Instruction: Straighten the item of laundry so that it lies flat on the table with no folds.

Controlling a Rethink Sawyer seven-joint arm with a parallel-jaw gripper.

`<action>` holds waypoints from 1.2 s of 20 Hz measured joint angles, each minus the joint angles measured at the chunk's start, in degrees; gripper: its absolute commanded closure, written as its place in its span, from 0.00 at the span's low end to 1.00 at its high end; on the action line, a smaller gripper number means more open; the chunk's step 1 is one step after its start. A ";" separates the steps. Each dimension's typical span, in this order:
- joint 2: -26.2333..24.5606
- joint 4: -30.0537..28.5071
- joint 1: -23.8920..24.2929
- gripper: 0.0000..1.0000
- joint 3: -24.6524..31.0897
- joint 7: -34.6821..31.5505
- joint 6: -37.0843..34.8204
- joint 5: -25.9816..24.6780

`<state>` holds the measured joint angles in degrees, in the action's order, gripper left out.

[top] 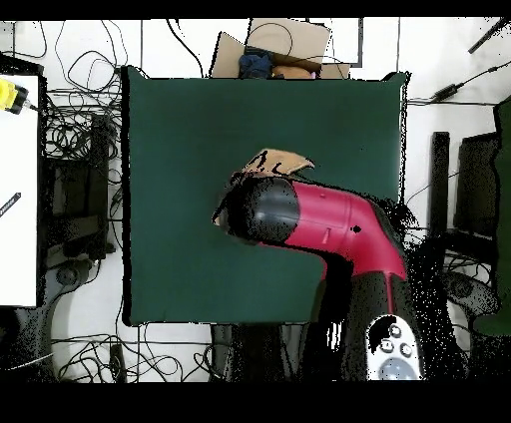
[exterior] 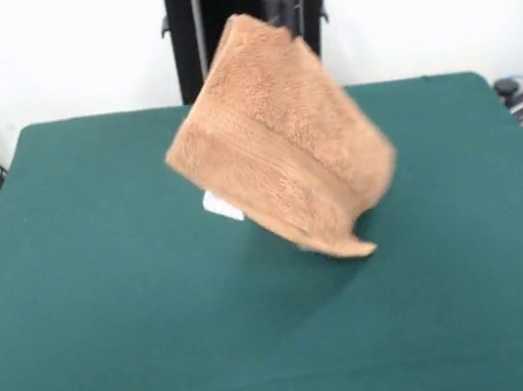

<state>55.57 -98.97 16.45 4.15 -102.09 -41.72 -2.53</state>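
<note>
Pincer [exterior: 284, 9] status: raised high above the desk [exterior: 84, 303], clamped on the top corner of the towel [exterior: 279, 146]. My fingers are mostly hidden behind the cloth and against the dark pedestal, so I judge the closed grip from the towel hanging from that point.

Directly below my pincer the towel hangs free in the air, fanned into a slanted sheet with a woven border band running across it. A small white tag [exterior: 223, 205] shows at its lower edge. Its lowest corner curls up just above the desk; I cannot tell whether it touches.

From overhead, my arm [top: 329, 224] covers most of the cloth; only one edge shows beyond it.

Task progress, as I judge it: nothing is yet flat. Remaining: lower, drag the towel out, release.
</note>
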 measured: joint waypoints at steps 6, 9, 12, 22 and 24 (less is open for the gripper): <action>0.21 0.16 -4.21 1.00 -2.55 -4.05 0.01 0.66; 0.21 0.31 -5.06 1.00 -3.46 -4.87 0.01 0.68; 0.01 0.31 -4.59 1.00 -3.59 -4.88 0.01 1.14; -3.17 0.33 1.83 1.00 -3.60 -4.88 2.81 2.41; -3.95 0.33 3.13 1.00 -3.60 -4.88 3.88 2.41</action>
<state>51.62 -98.64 19.58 0.55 -106.97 -37.83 -0.11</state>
